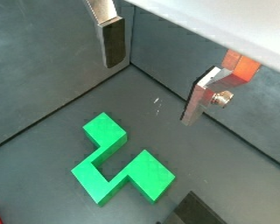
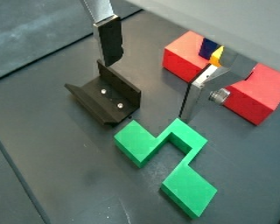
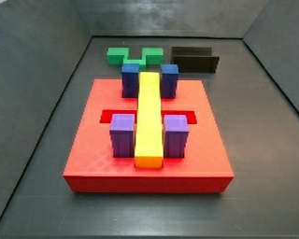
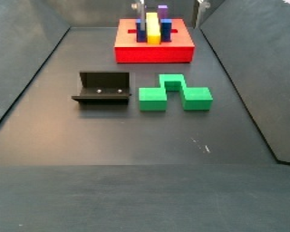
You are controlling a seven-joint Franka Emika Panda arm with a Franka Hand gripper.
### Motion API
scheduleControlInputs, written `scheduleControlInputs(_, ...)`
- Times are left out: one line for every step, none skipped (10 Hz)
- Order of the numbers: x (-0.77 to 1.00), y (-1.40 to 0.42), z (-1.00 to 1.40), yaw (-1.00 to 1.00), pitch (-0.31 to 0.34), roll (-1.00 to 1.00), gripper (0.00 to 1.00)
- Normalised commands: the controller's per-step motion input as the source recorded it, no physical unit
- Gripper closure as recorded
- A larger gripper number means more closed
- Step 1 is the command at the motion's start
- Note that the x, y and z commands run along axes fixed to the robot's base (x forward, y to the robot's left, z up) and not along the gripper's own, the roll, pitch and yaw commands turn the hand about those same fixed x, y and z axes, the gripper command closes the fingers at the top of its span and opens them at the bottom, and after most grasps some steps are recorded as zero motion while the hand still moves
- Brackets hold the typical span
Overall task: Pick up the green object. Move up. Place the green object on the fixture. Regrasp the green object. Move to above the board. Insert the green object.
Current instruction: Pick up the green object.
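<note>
I've got the gripper (image 1: 152,77) spread wide, nothing between the plates. In both wrist views I see one finger (image 1: 109,42) as a flat silver plate with a dark pad, and its partner finger (image 2: 196,99) standing well apart from it, bare floor in the gap. The gripper (image 2: 152,77) hangs above the floor, clear of every piece.

Directly beneath the open jaws lies the green object (image 1: 119,164), flat on the dark floor, untouched, its stepped outline and notch plain in the wrist views. I read the same green object (image 2: 168,157) with the fixture (image 2: 105,96) just beside it, close but with a sliver of floor between them. The fixture's flat base carries two small screws facing the camera.

Looking at a side view now: the green object (image 4: 176,92) sits to the right of the fixture (image 4: 101,89), both on the floor in front of the board (image 4: 155,50). The board is well apart from them, farther back. I can only catch a silver bit near the top edge there, too little to read.

From the opposite side view, the board (image 3: 147,154) fills the foreground, bearing the yellow bar (image 3: 149,117) down its centre, blue blocks (image 3: 149,78) at the far end and purple blocks (image 3: 149,134) flanking the near end. Behind it, the green object (image 3: 135,56) and fixture (image 3: 194,59) sit side by side.
</note>
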Motion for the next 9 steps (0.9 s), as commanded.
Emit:
scheduleControlInputs(0.02, -0.02, 0.00, 0.00, 0.000, 0.00, 0.00)
scheduleControlInputs(0.09, -0.19, -0.15, 0.00, 0.000, 0.00, 0.00)
scheduleControlInputs(0.08, -0.65, -0.27, 0.03, -0.006, 0.16, 0.00)
scheduleControlInputs(0.10, -0.66, -0.27, 0.00, 0.000, 0.19, 0.00)
scheduleControlInputs(0.00, -0.54, -0.21, 0.00, -0.001, 0.17, 0.00)
scheduleControlInputs(0.00, -0.26, -0.18, 0.00, -0.030, 0.08, 0.00)
scheduleControlInputs(0.00, -0.08, -0.30, 0.01, -0.047, 0.00, 0.00)
scheduleControlInputs(-0.21, 0.00, -0.59, 0.07, -0.166, -0.16, 0.00)
scheduleControlInputs(-0.20, -0.02, -0.70, 0.07, -0.137, -0.02, 0.00)
